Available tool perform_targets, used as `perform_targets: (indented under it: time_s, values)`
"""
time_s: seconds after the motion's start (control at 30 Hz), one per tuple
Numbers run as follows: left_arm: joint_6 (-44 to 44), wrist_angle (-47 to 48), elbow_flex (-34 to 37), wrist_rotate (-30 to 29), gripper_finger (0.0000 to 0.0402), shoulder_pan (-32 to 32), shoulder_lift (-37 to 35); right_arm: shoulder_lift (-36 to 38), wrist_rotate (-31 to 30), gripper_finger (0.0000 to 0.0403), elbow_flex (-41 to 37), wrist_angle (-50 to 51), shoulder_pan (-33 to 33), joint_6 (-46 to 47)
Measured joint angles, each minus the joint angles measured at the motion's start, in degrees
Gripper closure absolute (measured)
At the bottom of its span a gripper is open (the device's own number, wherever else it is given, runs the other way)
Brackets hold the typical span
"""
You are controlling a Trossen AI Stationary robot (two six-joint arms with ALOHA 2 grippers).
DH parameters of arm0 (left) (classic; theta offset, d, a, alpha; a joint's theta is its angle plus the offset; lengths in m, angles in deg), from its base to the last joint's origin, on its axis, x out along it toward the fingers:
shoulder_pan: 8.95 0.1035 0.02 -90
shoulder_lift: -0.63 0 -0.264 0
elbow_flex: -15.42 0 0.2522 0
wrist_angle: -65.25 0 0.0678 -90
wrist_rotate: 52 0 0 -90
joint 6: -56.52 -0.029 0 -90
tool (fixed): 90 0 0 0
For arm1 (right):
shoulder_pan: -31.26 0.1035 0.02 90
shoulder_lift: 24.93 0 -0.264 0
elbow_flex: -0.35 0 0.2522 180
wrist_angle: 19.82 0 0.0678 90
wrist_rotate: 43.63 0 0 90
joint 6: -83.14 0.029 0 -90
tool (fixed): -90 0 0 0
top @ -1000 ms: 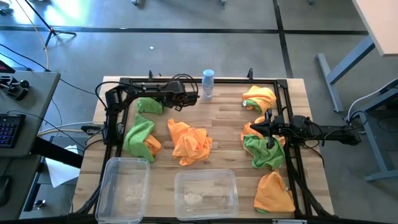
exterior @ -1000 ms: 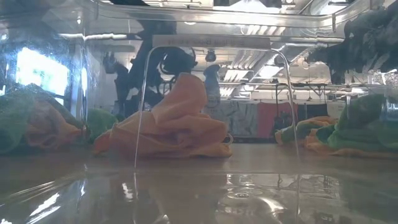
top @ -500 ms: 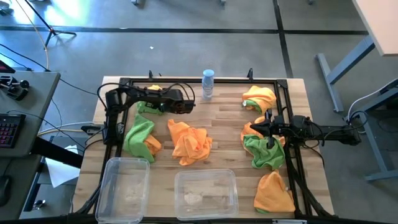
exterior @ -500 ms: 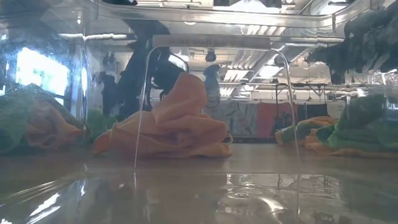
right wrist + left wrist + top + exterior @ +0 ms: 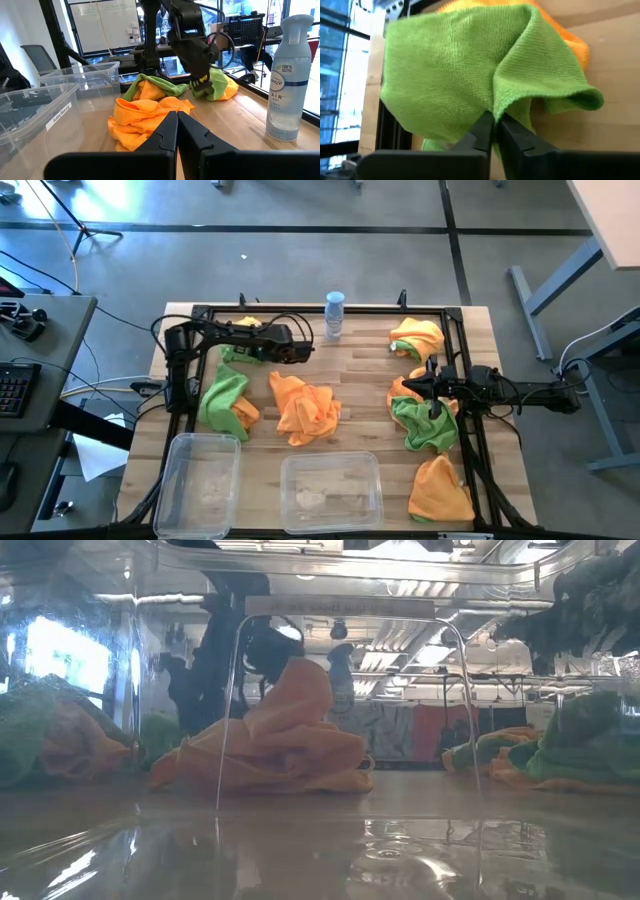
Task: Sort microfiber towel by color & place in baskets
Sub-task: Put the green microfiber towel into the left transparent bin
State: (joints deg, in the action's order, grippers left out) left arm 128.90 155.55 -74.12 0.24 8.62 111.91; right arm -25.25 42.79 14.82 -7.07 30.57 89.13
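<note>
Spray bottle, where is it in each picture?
High view: bottle stands at the middle of the table's far edge.
Low view: bottle looks faint, far back, just right of the orange towel's peak.
Left wrist view: not in it; a green towel fills it.
Right wrist view: bottle is at the right edge.
Shared landmark: the middle orange towel, seen in all but the left wrist view.
</note>
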Motion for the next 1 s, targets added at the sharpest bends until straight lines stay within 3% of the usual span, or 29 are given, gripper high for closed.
perform_targets:
  time_s: [0.23, 0.7, 1.0]
  values:
    - [-1.01, 1.32, -0.02, -0.32, 0.0400, 0.03, -8.20, 0.01, -0.02, 0.0402, 0.00, 0.01, -0.01, 0.00]
    - [0.35, 7.97, -0.26, -4.72, 0.0401, 0.03, -33.09, 0.01, -0.01, 0.0402, 0.00, 0.02, -0.02, 0.00]
    - [-7.29, 13.42, -9.55, -8.39, 0.0401, 0.01, -37.32, 0.01, -0.02, 0.0402, 0.00, 0.01, -0.01, 0.00]
